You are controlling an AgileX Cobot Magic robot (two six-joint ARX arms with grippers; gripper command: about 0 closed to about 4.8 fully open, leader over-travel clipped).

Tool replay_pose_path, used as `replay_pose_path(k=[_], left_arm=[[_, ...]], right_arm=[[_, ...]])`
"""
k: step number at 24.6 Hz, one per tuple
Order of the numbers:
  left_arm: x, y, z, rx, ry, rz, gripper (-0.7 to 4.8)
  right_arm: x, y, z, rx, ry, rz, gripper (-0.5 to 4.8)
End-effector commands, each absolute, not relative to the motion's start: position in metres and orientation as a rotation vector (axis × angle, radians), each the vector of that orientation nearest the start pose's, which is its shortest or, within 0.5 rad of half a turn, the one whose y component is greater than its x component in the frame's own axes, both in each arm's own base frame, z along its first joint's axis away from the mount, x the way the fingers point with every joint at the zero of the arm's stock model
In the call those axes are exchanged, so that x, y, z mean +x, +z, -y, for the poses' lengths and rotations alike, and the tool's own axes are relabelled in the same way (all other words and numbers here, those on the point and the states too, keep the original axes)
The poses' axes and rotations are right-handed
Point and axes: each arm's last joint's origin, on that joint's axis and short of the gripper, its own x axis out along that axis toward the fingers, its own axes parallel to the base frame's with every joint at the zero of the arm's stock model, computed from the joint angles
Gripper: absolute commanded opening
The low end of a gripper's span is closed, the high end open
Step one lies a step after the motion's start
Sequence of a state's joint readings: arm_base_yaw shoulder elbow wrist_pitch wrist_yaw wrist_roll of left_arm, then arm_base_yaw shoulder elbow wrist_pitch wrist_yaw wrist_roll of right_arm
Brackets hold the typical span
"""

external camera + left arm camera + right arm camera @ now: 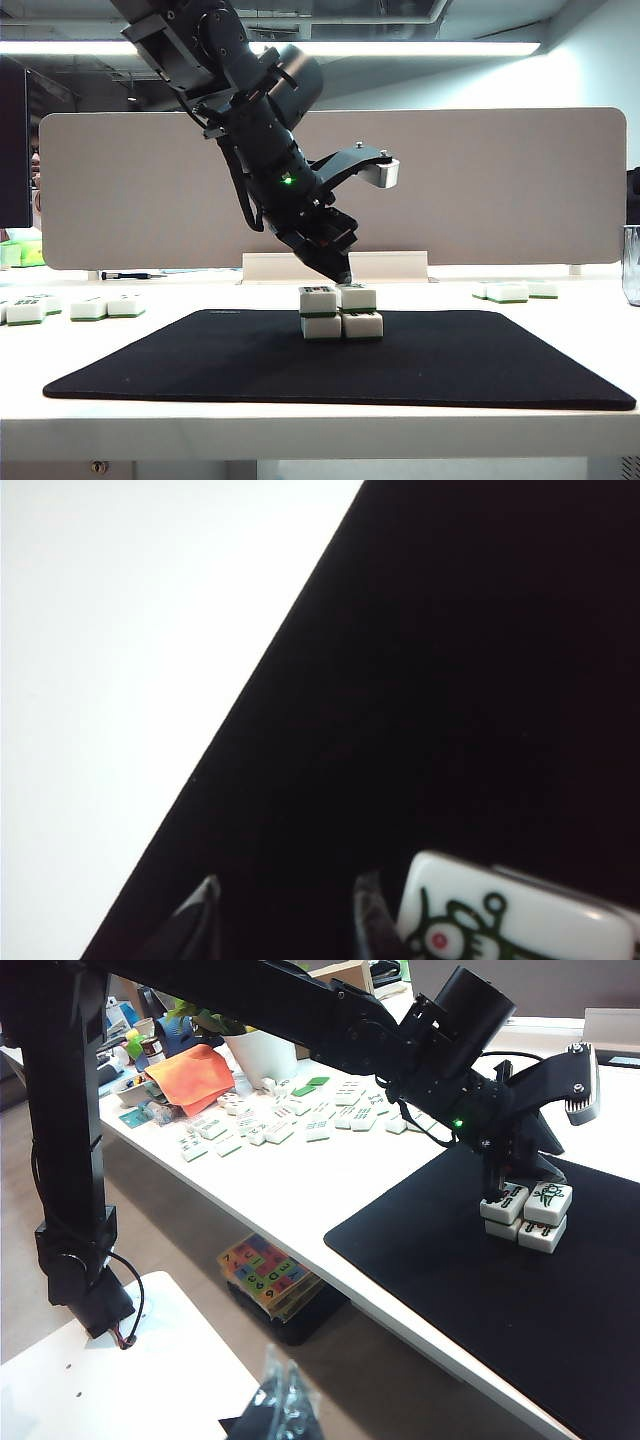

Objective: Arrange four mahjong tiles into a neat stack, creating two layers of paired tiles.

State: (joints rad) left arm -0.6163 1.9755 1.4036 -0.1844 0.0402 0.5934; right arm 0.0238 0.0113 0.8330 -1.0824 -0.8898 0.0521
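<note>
The four mahjong tiles form the stack (340, 312) on the black mat (200, 360), two pairs in two layers. In the right wrist view the stack (527, 1215) shows the same. My left gripper (342, 275) points down at the top layer, with its tips at the seam between the two upper tiles. In the left wrist view the left gripper (287, 905) is open with only mat between its fingers, and one fingertip (368, 905) sits right beside a tile with a green-and-red bird mark (510, 920). My right gripper (280, 1390) is shut, far from the mat, beside the table.
Loose tiles lie on the white table at the left (90, 308) and right (515, 291) of the mat. A grey divider panel (480, 180) stands behind. In the right wrist view, more tiles (290, 1120) and an orange cloth (195, 1075) lie further along the table.
</note>
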Motion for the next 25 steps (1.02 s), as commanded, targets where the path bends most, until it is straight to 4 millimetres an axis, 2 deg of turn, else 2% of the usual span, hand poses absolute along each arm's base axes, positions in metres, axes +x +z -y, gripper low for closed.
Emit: replay_pose_path(k=[1,9,15,16,20,25], left_arm=[[0.351,0.199,0.252,0.756,-0.854,-0.543,1.73],[0.35,0.198,0.251,0.755,-0.866,-0.554,1.74],[0.354,0.206,0.254,0.737,-0.842,-0.466,1.74],[0.356,0.213,0.256,0.725,-0.838,-0.45,1.74],[0.349,0.222,0.27,0.722,-0.872,-0.462,1.73],[0.334,0.22,0.283,0.756,-0.927,-0.513,1.73]], right_arm=[[-0.041,0.305,-0.022,0.15,0.902,-0.246,-0.01],[-0.041,0.305,-0.022,0.15,0.902,-0.246,-0.01],[-0.041,0.305,-0.022,0.15,0.902,-0.246,-0.01],[-0.041,0.305,-0.022,0.15,0.902,-0.246,-0.01],[-0.041,0.305,-0.022,0.15,0.902,-0.246,-0.01],[-0.041,0.305,-0.022,0.149,0.902,-0.245,-0.01]])
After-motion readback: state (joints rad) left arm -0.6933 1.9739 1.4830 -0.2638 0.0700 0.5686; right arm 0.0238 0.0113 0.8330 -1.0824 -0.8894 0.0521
